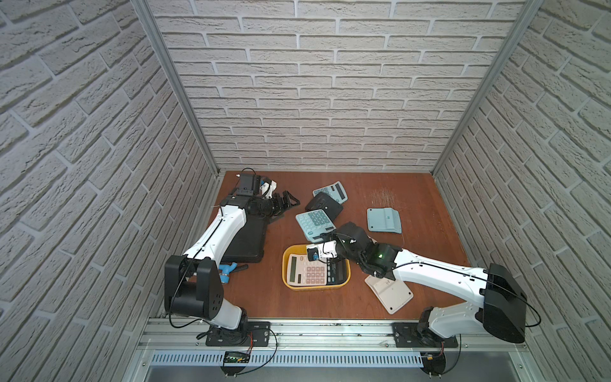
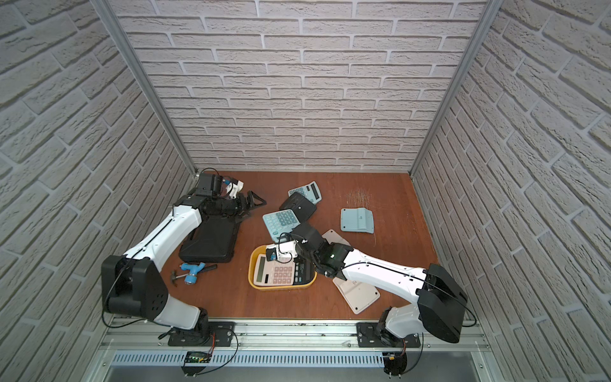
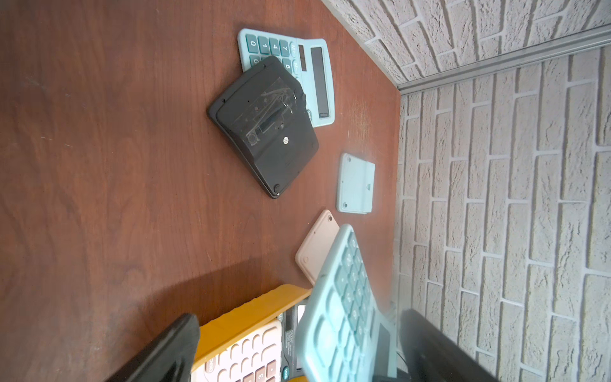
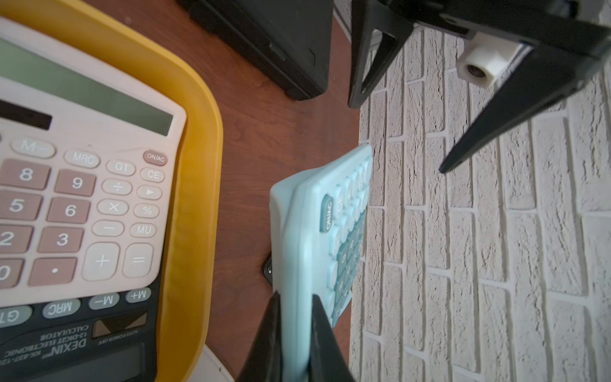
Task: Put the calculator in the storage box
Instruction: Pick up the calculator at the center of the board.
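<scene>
My right gripper (image 4: 296, 307) is shut on the near edge of a light blue calculator (image 1: 312, 223), which is tilted up just behind the storage box (image 1: 285, 269). The yellow box (image 4: 198, 158) holds a pink calculator (image 1: 305, 271) lying partly over a black one (image 1: 337, 269). At the back left my left gripper (image 1: 286, 206) is open with nothing between its fingers (image 4: 367, 66). It stands a little apart from the blue calculator (image 3: 344, 297). In the left wrist view the blue calculator is blurred.
A teal calculator (image 1: 330, 192) and a face-down black one (image 1: 324, 206) overlap at the back. More lie face down: light blue (image 1: 383, 220), pink (image 2: 334, 236), white (image 1: 388, 292) under the right arm. A black hard case (image 1: 246, 241) and a blue-handled tool (image 1: 228, 269) lie on the left.
</scene>
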### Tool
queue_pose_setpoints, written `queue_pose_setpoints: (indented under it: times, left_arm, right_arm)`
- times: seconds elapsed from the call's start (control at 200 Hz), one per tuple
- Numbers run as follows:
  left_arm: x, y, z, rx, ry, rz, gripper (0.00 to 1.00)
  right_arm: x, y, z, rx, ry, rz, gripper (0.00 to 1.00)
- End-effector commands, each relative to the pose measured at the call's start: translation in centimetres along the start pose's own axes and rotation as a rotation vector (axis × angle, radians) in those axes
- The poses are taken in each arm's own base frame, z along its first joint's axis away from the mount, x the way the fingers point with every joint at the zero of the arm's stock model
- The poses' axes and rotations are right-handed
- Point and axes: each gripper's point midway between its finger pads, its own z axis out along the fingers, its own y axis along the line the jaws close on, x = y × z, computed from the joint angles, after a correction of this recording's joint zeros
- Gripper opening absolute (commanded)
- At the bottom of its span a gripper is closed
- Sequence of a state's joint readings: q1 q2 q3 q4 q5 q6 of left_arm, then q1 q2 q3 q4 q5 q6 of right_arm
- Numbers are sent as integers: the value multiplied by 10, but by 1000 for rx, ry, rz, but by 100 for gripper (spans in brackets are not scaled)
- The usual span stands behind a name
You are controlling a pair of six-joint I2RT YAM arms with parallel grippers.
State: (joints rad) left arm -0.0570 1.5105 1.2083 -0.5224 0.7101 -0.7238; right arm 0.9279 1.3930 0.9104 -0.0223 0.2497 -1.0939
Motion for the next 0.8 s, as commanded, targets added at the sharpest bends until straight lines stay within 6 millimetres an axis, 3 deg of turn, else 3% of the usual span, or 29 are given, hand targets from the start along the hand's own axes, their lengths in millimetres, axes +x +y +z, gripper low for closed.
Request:
queue_pose_setpoints:
  times: [0.0, 0.095, 0.245, 0.415, 0.66, 0.795]
  left_arm:
    - [0, -20, 4, 97, 28, 65, 97]
    - [6, -26, 10, 151, 60, 63, 87]
    - [9, -29, 19, 230, 86, 33, 64]
    - [11, -40, 26, 310, 114, 21, 53]
    - [11, -51, 35, 398, 140, 10, 17]
    - [8, -55, 36, 445, 141, -7, 5]
  right_arm:
    - [-10, -37, -3, 178, -14, -74, 3]
    - [-9, -37, -1, 195, -8, -83, 3]
    - [-10, -37, 2, 219, -18, -91, 3]
    - [-11, -38, 1, 244, -34, -86, 3]
    - [-10, -36, 5, 260, -37, -73, 3]
    - [-9, -37, 5, 270, -42, -35, 3]
